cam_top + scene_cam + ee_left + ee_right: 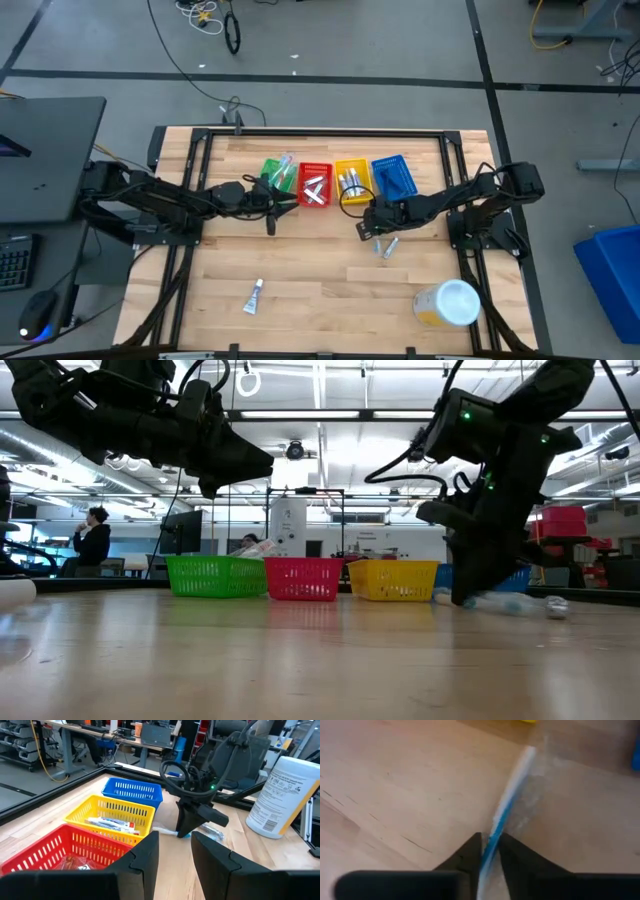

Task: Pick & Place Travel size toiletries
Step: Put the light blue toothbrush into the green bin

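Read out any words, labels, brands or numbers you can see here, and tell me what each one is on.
No text can be read.
Big white jar: several lines of print on its label, too small to read.
Tubes in the yellow basket: red and blue markings, too blurred to read.
Small tube lying alone on the table: print too small to read.

Four baskets stand in a row: green (pixel 277 173), red (pixel 315 184), yellow (pixel 352 180), blue (pixel 394 177). Beside the one jar (pixel 447 304), well left, lies one tube (pixel 255 296).
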Action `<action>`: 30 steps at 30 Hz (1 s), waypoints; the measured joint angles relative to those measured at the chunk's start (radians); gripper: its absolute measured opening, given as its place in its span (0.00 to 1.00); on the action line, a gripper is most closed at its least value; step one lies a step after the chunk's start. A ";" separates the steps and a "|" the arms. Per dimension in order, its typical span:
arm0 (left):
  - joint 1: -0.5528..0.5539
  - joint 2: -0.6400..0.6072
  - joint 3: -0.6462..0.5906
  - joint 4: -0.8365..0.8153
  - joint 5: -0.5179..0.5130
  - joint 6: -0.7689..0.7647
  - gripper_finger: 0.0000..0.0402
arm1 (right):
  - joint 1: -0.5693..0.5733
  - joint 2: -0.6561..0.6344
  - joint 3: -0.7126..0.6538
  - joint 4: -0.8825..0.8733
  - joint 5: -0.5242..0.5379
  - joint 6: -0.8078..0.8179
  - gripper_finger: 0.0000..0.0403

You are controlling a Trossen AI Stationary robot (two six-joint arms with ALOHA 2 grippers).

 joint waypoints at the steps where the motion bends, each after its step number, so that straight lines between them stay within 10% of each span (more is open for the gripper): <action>1: 0.000 0.000 0.000 0.000 0.000 0.000 0.30 | 0.000 0.001 0.000 0.004 0.002 -0.011 0.14; 14: 0.000 0.000 0.000 0.000 0.010 0.000 0.30 | 0.002 0.007 0.137 0.157 -0.150 -0.422 0.07; 30: 0.000 0.000 0.000 0.003 0.069 -0.004 0.38 | -0.008 0.005 0.250 0.810 -0.072 -1.143 0.08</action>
